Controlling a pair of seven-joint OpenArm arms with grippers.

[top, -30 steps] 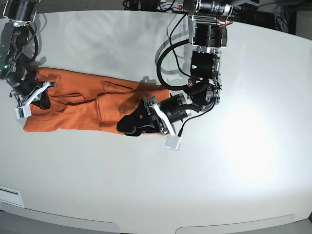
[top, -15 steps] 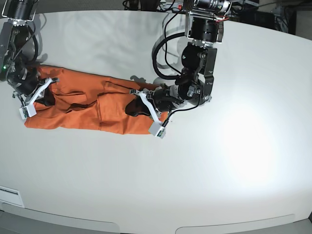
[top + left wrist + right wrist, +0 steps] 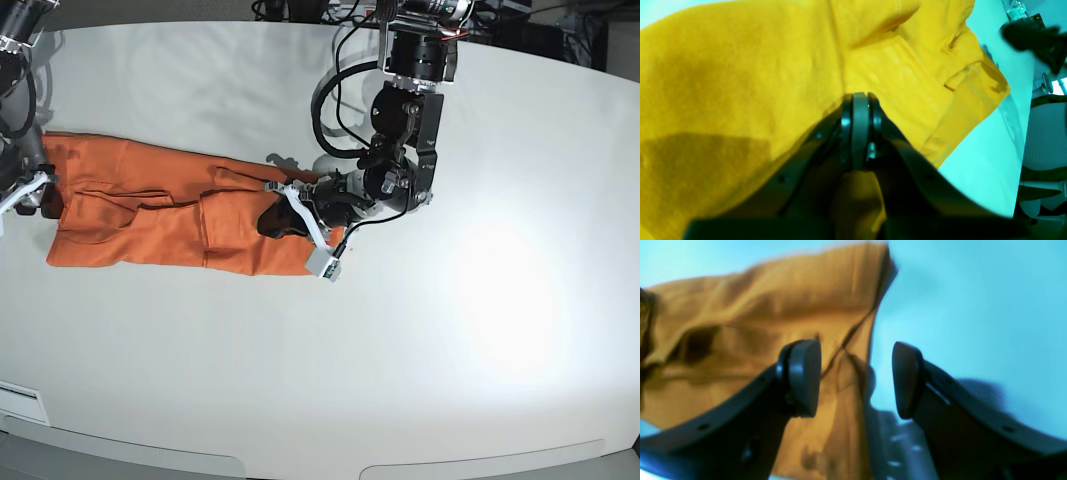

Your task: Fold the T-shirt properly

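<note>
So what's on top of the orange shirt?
The left gripper, shut, is over the right-hand part of the shirt in the base view, hiding the cloth beneath it.

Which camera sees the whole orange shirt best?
The base view: it shows nearly all of the T-shirt, spread sideways, with an arm over one end. The left wrist view shows a close-up; the right wrist view shows one blurry end.

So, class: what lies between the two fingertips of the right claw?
The right wrist view shows the outer edge of the orange T-shirt and bare tabletop between the right claw's spread fingertips.
</note>
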